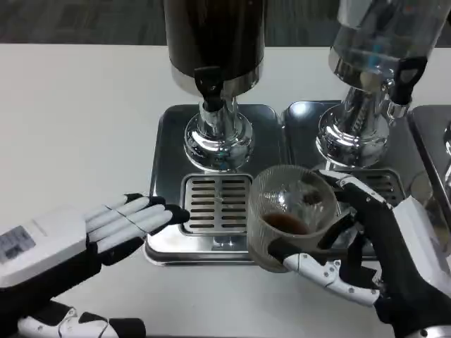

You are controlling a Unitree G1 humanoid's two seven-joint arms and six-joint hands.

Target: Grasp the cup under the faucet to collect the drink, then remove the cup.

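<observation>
At the near edge of the white table, the robot's right hand grips a ribbed clear cup, fingers wrapped around its side and base, with a shallow pool of dark drink in the bottom. The cup is tilted toward the camera and sits just off the front right corner of the steel drip tray, nearer the robot than the grille and no longer beneath the faucet. Across from it, the left hand hovers open and empty, fingers extended together, its dark tips near the tray's left front edge.

Behind the grille stands the dark drink dispenser on its chrome pedestal; to its right a second, clear dispenser with its own black tap rises over a neighbouring tray.

Judging by the setting, the chief hazard now is a spill: the cup is already leaning, and any further roll of the wrist during withdrawal could send the liquid over the rim. The ribbed glass may also slip if the hold slackens. A sideways swing risks knocking the cup on the clear dispenser's chrome base, which stands close behind the hand, while the left hand hovering by the tray could nudge it.
</observation>
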